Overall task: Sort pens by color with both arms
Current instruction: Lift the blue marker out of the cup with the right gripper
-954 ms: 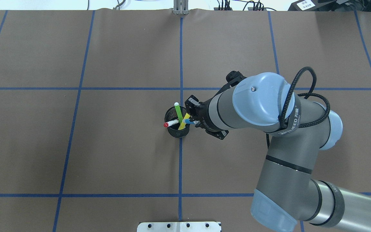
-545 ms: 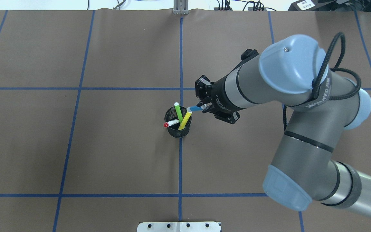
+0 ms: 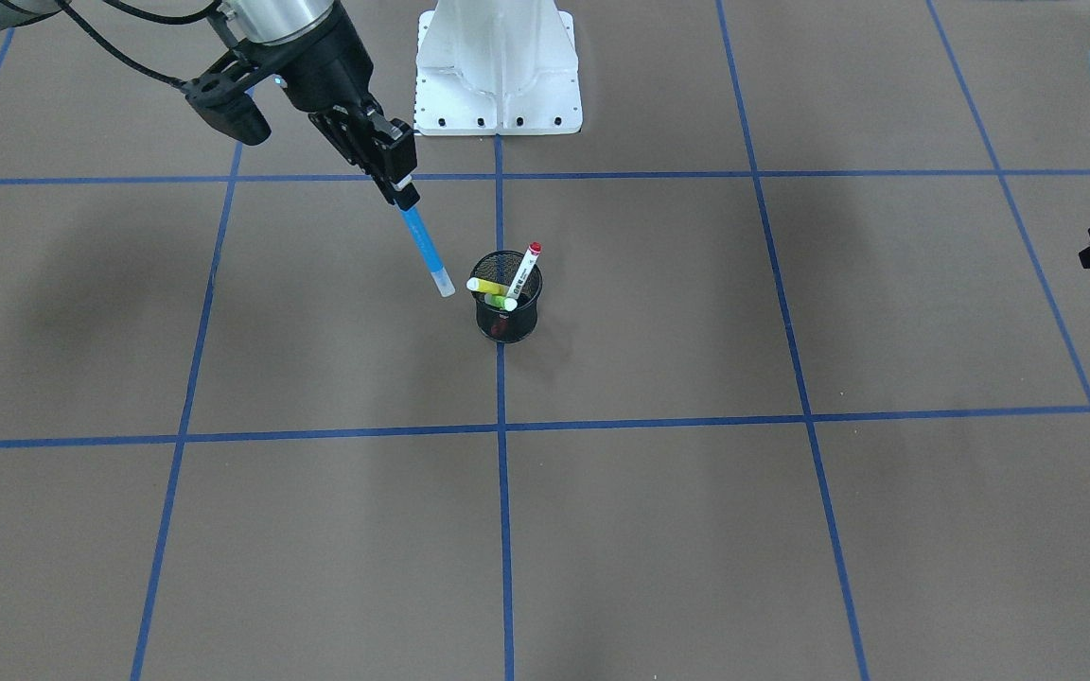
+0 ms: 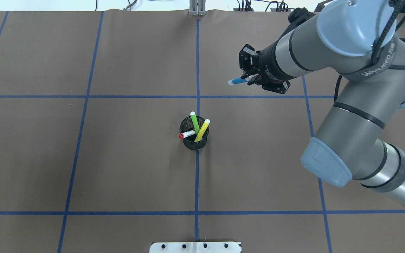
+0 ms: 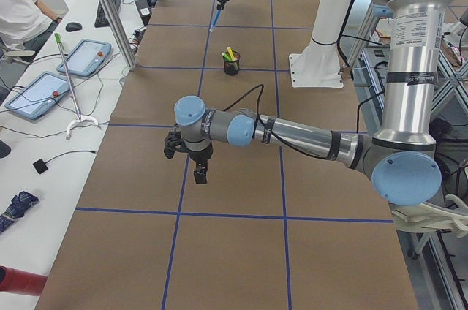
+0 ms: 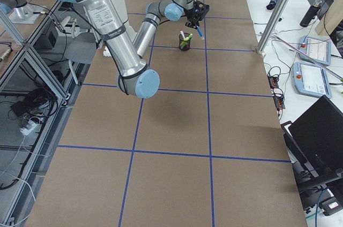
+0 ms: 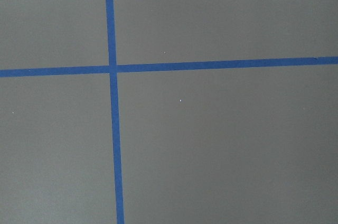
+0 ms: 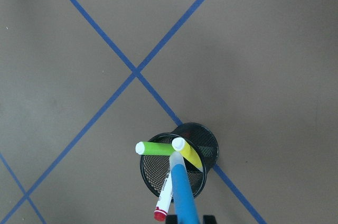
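My right gripper [image 4: 250,78] is shut on the upper end of the blue pen [image 4: 238,81] and holds it in the air, clear of the black mesh cup [image 4: 195,143], beyond it and to the right. From the front the blue pen [image 3: 424,244] hangs tilted, tip beside the cup [image 3: 505,322]. The light green pen [image 4: 195,122], the yellow pen [image 4: 202,129] and the white pen with red ends [image 4: 187,134] stand leaning in the cup. My left gripper [image 5: 199,175] hovers low over the mat far to the left; I cannot tell whether it is open or shut.
The table is covered by a brown mat with a blue tape grid [image 4: 197,96]. The white pedestal base [image 3: 498,66] stands at the near edge of the table. The left wrist view shows only mat and a tape crossing [image 7: 112,68].
My right gripper has lifted the blue pen out of the cup and carried it up, away and to the right. The other three pens and the cup have stayed put.
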Available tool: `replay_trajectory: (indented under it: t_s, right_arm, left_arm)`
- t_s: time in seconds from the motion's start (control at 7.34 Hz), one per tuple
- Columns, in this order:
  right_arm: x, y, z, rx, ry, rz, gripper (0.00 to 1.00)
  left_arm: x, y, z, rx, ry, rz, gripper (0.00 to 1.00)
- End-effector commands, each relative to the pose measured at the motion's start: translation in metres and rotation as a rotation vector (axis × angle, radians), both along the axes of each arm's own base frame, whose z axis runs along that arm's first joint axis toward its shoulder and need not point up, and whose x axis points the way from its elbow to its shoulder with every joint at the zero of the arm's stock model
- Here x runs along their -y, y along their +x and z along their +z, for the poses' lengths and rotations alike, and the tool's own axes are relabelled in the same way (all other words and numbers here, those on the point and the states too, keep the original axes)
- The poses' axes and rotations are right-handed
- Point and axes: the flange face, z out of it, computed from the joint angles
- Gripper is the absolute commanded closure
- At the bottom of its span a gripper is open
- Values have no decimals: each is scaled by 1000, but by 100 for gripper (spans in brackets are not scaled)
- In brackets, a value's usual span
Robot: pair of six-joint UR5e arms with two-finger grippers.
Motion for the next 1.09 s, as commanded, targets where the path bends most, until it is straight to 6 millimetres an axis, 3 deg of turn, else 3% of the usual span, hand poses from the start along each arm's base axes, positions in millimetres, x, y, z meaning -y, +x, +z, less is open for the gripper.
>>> replay_trajectory:
  t_s: [0.0,0.14,0.27,0.41,0.68,0.82,0.95]
  right_arm:
    - [34,-19,31,-232,212,70,100]
    - [53,-31,46,-272,290,123,100]
    - [75,-60,77,-288,365,209,100]
    - [80,-93,114,-356,491,289,100]
    - [84,-114,162,-411,603,288,100]
    - [79,-130,204,-406,624,291,100]
    - [72,-140,218,-431,646,279,100]
  left_arm:
    - [0,0,-2,-1,6,0,0]
    - [0,0,-2,0,5,0,0]
    - [1,0,-4,-1,9,0,0]
    - [5,1,-9,-3,18,0,0]
    - [7,1,-13,-3,27,0,0]
    - [7,1,-16,-5,32,-1,0]
    - [7,1,-18,-5,26,-11,0]
